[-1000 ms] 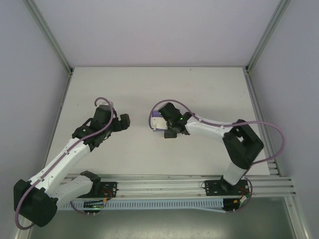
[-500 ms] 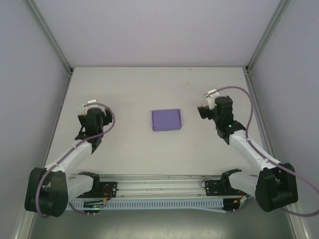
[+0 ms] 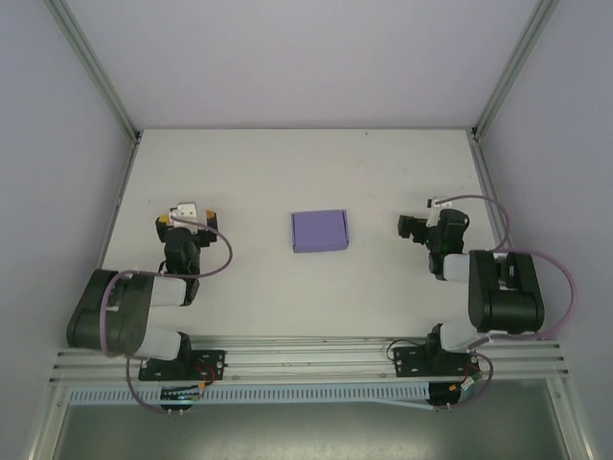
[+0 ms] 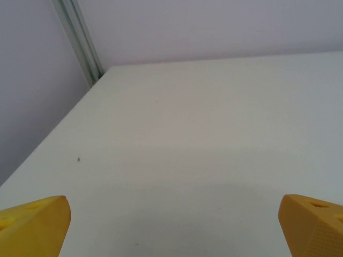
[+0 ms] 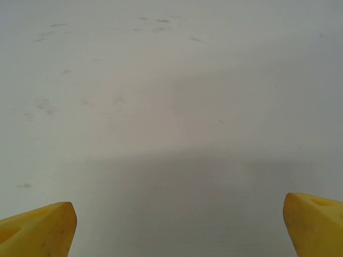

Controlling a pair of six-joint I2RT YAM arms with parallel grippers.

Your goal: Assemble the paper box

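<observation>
The white table [image 3: 287,172] took up most of what I could see, closed in by pale walls with aluminium posts [image 3: 91,67] running up at the far corners. At its near edge the two arms sat hunched close to their bases. The left arm [image 3: 134,307] was folded at the left side, and the right arm [image 3: 498,287] was folded at the right.

Between them, well apart from both, the paper box [image 3: 319,231] lay flat near the middle of the table. It was a small closed lavender rectangle, and nothing touched it.

The left gripper [image 4: 172,225] hung low over bare tabletop with its jaws spread wide and nothing between them. Its yellow fingertips [image 4: 32,227] poked in at the bottom corners of the wrist view. The right gripper [image 5: 174,227] was just as wide and just as empty, with its own yellow tips [image 5: 316,225] over a faintly scuffed patch of table.
</observation>
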